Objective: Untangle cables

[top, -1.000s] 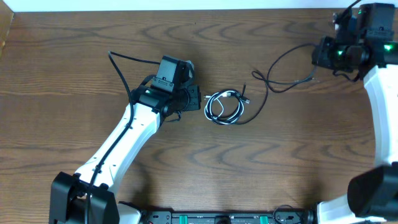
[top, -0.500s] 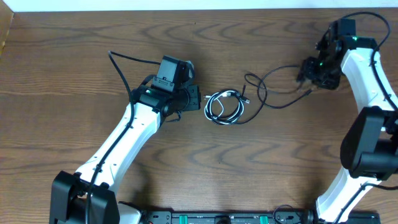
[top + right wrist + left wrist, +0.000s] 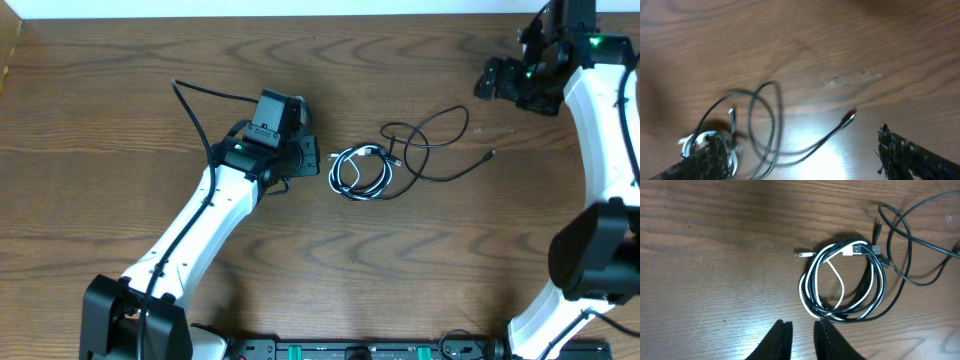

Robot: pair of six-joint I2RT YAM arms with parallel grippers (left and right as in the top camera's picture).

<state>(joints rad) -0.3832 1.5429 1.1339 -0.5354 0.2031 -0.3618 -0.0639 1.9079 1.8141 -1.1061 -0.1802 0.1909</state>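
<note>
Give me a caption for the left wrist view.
Left claw poised before a coiled black-and-white cable bundle on the wooden table.

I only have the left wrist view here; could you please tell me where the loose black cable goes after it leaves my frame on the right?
Observer: The loose black cable loops once and ends in a small plug lying free on the table, to the right of the coiled bundle.
Operator: Thank you. Is the right gripper holding it?
Observer: No. The right gripper has its jaws wide apart with nothing between them, and the plug lies on the wood ahead of it.
Operator: And where is that gripper overall?
Observer: In the overhead view it sits near the table's far right corner, apart from the cable.
</note>
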